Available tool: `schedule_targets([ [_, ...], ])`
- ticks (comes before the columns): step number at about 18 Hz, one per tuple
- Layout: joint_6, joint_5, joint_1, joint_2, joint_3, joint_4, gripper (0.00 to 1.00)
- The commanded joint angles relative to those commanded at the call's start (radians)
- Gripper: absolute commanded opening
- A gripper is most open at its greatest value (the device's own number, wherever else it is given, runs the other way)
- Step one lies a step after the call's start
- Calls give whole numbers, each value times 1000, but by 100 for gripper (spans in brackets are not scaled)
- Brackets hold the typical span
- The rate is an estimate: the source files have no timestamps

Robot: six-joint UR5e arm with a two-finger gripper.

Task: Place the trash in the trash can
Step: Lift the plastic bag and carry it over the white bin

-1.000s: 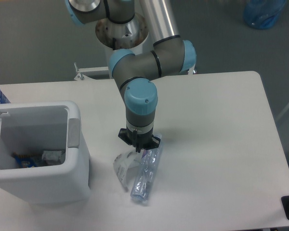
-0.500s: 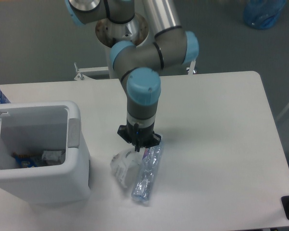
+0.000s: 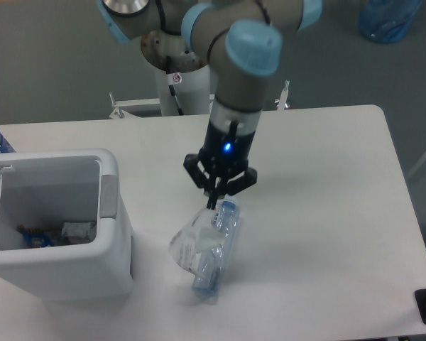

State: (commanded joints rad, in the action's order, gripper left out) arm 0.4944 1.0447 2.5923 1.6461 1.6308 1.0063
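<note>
Waiting well left of the hand (image 3: 214, 201), the trash can (image 3: 112, 241) already holds some trash; the hand has risen, pinched shut on the wrapper (image 3: 192, 241), lifting it off the counter (image 3: 326, 213) beside the bottle (image 3: 216, 256) below.

you won't find any readable text here. the crushed bottle (image 3: 214, 256) on the table (image 3: 326, 213) shows a label, but its print is too blurred to make out. there's a small red-and-white sticker (image 3: 176, 77) on the arm's pedestal, and it's far too tiny to read.
</note>
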Motion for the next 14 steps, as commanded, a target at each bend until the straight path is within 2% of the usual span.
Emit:
schedule_targets([
  [7, -187, -96, 0, -14, -75, -3, 0],
  [14, -237, -202, -37, -72, -63, 0, 0],
])
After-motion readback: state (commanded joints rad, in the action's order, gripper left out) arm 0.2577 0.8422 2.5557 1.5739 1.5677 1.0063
